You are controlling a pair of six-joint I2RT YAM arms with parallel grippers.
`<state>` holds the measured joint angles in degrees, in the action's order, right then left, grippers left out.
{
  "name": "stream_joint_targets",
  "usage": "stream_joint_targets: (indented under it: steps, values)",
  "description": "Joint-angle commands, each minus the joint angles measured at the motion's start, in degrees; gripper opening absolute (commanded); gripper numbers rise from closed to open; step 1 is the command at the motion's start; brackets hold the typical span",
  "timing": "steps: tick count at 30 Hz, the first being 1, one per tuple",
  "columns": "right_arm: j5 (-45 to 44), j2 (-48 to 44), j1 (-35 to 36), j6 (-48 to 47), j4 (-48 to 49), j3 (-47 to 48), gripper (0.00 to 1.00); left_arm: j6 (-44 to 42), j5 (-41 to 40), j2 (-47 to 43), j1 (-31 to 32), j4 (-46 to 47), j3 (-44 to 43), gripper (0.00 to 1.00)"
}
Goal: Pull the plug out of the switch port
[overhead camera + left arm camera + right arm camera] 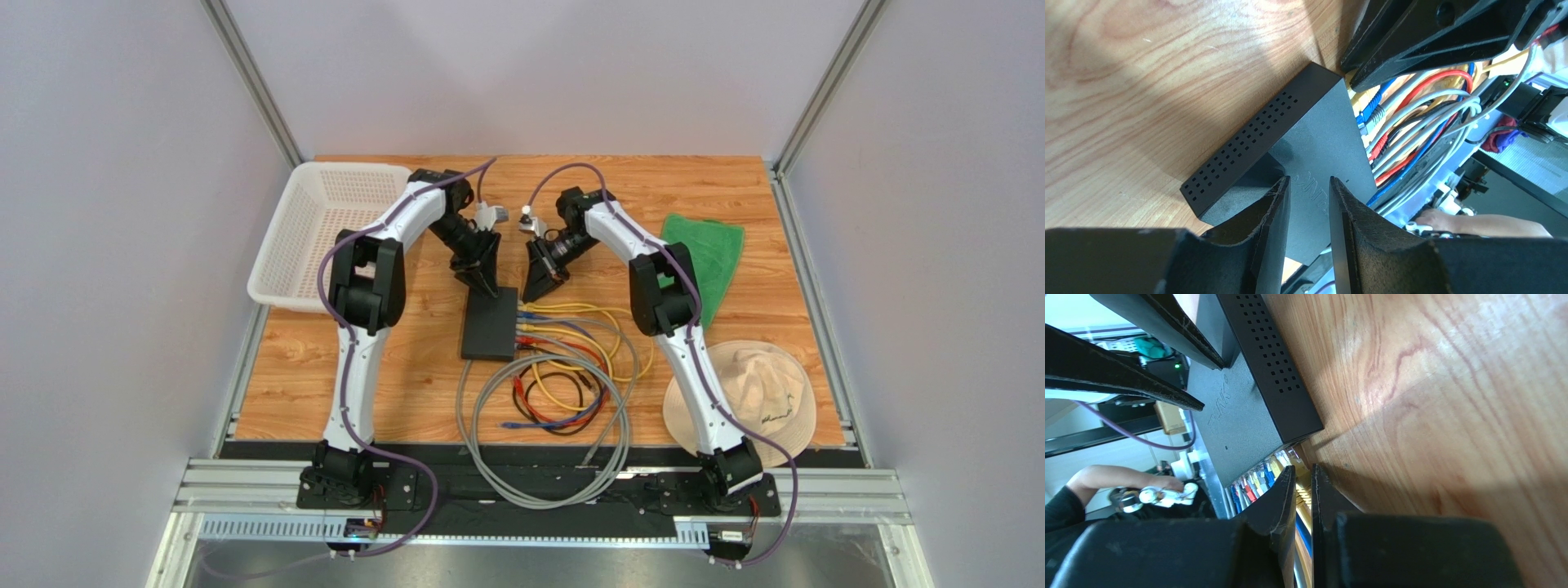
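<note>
The switch (489,322) is a flat, dull black box with little holes down one side, lying in the middle of the wooden desk (368,368). Bright plugs (1254,484) sit in a row on its right edge, and soft cables (564,374) loop nearby. The left end effector (1306,184) is over its far end, fingers a little apart with nothing between, while the right end effector (1301,471) is at the far right corner, fingers nearly together with a yellow plug (1303,499) showing in the gap, but I cannot tell if they pinch it. Bare wood lies left of the switch.
</note>
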<state>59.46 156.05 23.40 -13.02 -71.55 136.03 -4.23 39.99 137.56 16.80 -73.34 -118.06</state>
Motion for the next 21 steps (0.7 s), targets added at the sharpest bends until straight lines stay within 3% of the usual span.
stream_joint_targets:
  steps: [1, 12, 21]
  values:
    - [-17.4, -0.5, 1.9, -2.5, 1.4, -3.6, 0.0, -2.4, -3.0, 0.2, 0.3, 1.5, -2.5, 0.39]
    - [-24.7, -9.0, -1.4, -5.3, 1.3, -12.8, 0.0, -5.3, -6.3, -6.9, -2.9, -0.8, -3.5, 0.54]
    - [-27.5, -14.5, -5.5, -6.1, 2.2, -11.6, 0.0, -4.7, -5.5, -14.1, -3.3, 6.8, 8.1, 0.54]
